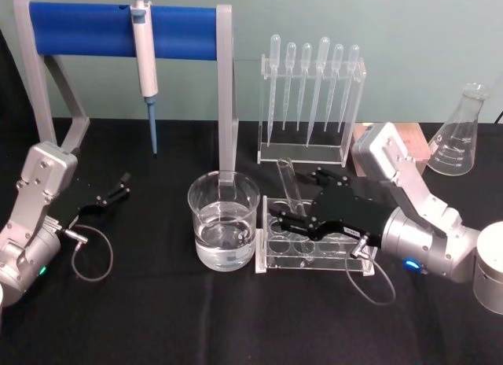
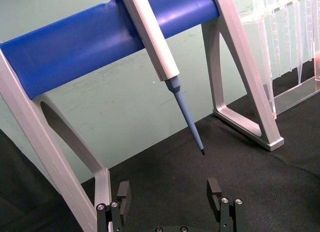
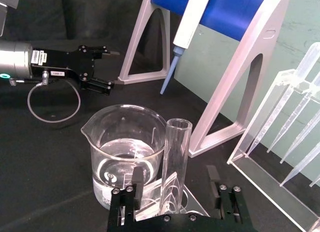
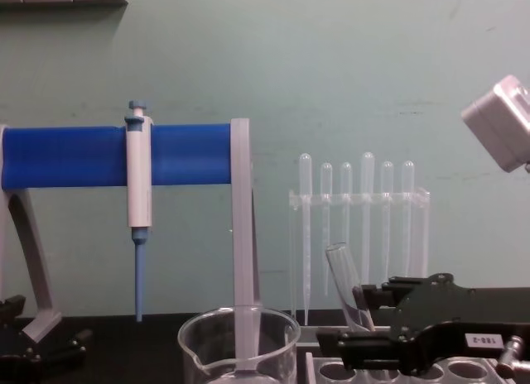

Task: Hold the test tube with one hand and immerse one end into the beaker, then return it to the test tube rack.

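The test tube [image 1: 288, 186] is a clear glass cylinder leaning in a clear holed rack [image 1: 277, 253], open end up. My right gripper [image 1: 302, 198] has come in from the right at rack height. It is open, one finger on each side of the tube [image 3: 176, 152] with a gap on both sides; the right wrist view shows this past the right gripper [image 3: 175, 184]. The beaker [image 1: 224, 221], partly filled with clear liquid, stands just left of the rack. My left gripper [image 1: 112, 192] rests open at the left of the table, holding nothing.
A blue-and-white pipettor [image 1: 145, 66] hangs on a blue-barred stand [image 1: 228, 90] behind the beaker. A clear rack of plastic pipettes [image 1: 310, 97] stands behind the tube rack. A conical flask [image 1: 458, 137] stands at the back right. Black cloth covers the table.
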Controlling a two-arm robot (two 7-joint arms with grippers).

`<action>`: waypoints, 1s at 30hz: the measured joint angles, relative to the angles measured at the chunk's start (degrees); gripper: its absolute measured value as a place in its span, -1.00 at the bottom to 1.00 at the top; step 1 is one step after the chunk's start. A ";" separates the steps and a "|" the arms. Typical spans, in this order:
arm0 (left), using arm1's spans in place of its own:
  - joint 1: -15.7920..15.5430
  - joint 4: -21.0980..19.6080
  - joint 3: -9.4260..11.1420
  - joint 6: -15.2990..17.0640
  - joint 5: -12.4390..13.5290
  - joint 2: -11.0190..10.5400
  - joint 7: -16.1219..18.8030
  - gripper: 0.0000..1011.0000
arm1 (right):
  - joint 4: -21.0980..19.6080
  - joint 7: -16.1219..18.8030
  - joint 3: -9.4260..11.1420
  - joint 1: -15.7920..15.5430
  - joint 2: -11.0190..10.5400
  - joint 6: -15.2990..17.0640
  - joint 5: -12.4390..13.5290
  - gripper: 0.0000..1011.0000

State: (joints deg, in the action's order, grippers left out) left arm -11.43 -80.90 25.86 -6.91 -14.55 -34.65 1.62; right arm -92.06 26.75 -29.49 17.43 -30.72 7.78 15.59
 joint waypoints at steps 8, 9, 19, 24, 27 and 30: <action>0.00 0.00 0.00 0.00 0.00 0.00 0.00 0.98 | 0.76 0.85 0.57 0.07 1.41 0.00 -0.56 0.08; 0.00 0.00 0.00 0.00 0.00 0.00 0.00 0.98 | 0.82 0.89 0.65 0.04 1.50 0.00 -0.59 0.04; 0.00 0.00 0.00 0.00 0.00 0.00 0.00 0.98 | -0.11 0.56 2.19 -1.36 2.01 -0.13 -0.77 -0.55; 0.00 0.00 0.00 0.00 0.00 0.00 0.00 0.98 | -2.12 -0.48 4.95 -3.58 2.27 -1.26 1.54 -0.55; 0.00 0.00 0.00 0.00 0.00 0.00 0.00 0.98 | -3.97 -1.14 7.33 -5.32 2.45 -2.15 4.03 -0.55; 0.00 0.00 0.00 0.00 0.00 0.00 0.00 0.98 | -5.80 -1.81 9.36 -6.76 2.69 -2.88 6.53 -0.55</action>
State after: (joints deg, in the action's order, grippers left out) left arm -11.43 -80.90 25.86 -6.91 -14.55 -34.65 1.62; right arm -97.86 24.94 -20.14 10.67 -28.04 4.90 22.12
